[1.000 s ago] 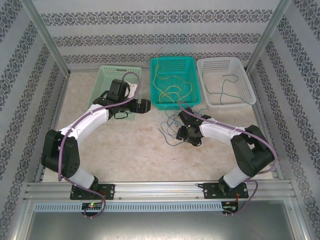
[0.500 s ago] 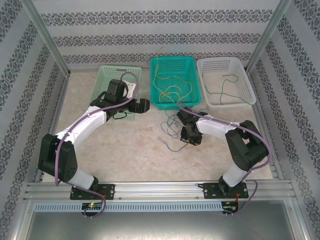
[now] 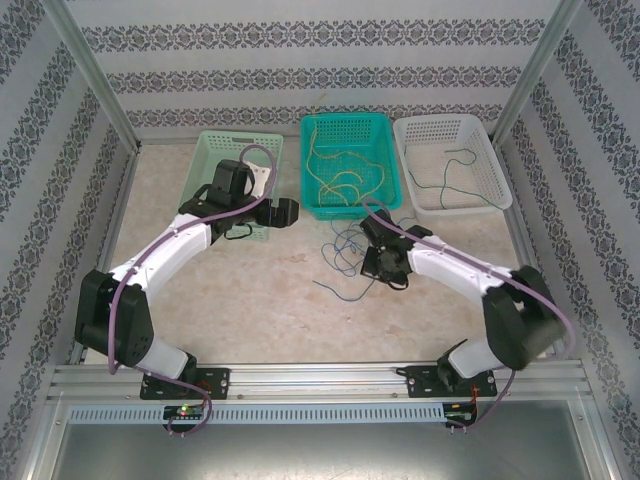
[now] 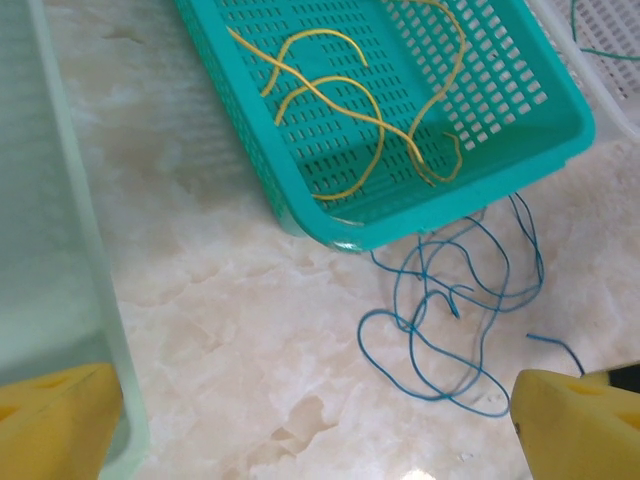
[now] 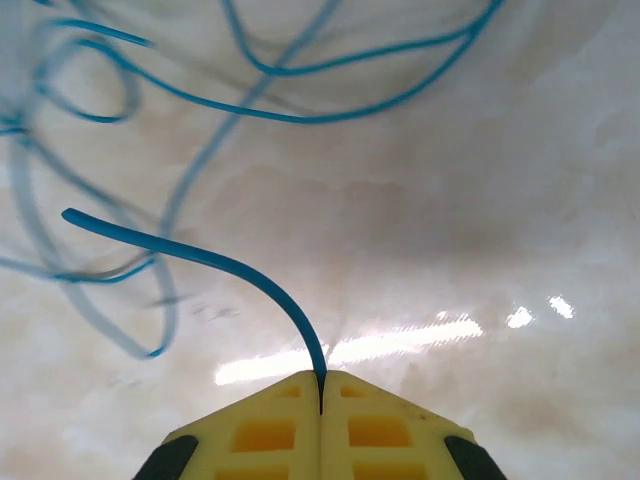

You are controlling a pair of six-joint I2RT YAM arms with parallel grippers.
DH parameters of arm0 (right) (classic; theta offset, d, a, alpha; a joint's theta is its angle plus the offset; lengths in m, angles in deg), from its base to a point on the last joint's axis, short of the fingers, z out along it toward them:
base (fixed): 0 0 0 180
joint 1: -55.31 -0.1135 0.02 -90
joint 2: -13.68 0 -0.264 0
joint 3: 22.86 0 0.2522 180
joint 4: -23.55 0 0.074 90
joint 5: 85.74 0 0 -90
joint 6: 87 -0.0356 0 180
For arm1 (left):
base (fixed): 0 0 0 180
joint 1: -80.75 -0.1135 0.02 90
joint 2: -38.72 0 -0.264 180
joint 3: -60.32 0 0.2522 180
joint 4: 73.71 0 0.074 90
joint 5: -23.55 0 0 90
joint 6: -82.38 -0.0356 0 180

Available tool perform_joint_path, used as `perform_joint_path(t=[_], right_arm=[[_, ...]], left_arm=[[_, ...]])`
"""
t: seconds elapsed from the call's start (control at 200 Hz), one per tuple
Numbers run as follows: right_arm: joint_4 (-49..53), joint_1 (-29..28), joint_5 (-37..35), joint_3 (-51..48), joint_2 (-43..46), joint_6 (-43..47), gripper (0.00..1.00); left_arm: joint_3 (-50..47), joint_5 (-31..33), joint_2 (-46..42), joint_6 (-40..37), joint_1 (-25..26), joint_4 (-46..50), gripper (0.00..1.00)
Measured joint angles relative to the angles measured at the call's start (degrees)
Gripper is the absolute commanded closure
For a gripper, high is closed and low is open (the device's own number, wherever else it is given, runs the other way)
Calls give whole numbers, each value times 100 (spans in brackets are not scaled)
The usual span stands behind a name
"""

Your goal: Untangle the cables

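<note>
A tangle of blue cables (image 3: pixel 343 255) lies on the table in front of the teal basket (image 3: pixel 322 205). My right gripper (image 3: pixel 370 266) is down at the tangle's right side. It is shut (image 5: pixel 320 388) on one blue cable (image 5: pixel 240 262), which arcs up and left out of the closed pads. Yellow cables (image 4: pixel 340 95) lie loose inside the teal basket (image 4: pixel 540 140), and the blue cables (image 4: pixel 450 310) spread just past its near rim. A dark green cable (image 3: pixel 455 170) rests in the white basket (image 3: pixel 500 195). My left gripper (image 3: pixel 284 212) hangs open (image 4: pixel 320 440) with nothing between its fingertips (image 4: pixel 575 425).
A light green basket (image 3: pixel 205 150) stands at the back left, and its wall (image 4: pixel 60 240) is close beside my left fingers. The three baskets line the back of the table. Patterned walls and metal posts close in both sides.
My right gripper has shut on a blue cable, and its arm has swung its elbow outward to the right. The blue tangle has shifted slightly. The left arm has hardly moved.
</note>
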Motion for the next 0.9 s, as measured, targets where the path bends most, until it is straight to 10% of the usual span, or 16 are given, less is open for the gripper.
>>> perform_joint_path(t=[0.465,0.899], right_arm=[[-229,-299,-1064,503,1296,1088,100],[-966,-299,-1300,684,1661,1790,100]], left_arm=[[210,-2389,269,-647,634,-138,8],[848,-3198,1045,-1180,1445,332,18]])
